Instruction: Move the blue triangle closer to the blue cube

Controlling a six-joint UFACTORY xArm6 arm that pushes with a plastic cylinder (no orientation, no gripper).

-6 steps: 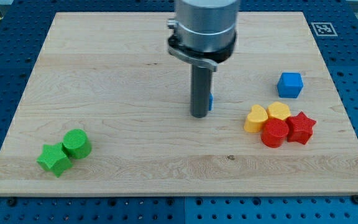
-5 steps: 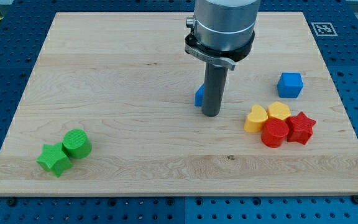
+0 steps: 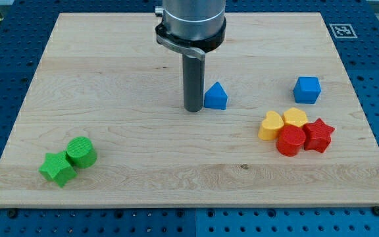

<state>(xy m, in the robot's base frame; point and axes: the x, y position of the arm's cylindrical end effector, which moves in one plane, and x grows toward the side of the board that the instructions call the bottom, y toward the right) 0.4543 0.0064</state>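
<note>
Beside the blue triangle (image 3: 216, 97), on its left, my tip (image 3: 193, 110) rests; blue cube (image 3: 306, 89) sits well right.

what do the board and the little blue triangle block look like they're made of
The board looks like pale, unvarnished wood: grain lines run lengthwise, with joined strips and a small dark knot, and the finish is matte. The blue triangle, just to the view's right of my tip, seems to be moulded or printed plastic: even, saturated colour, a smooth matte surface and no grain, though painted wood can't be ruled out.
</note>
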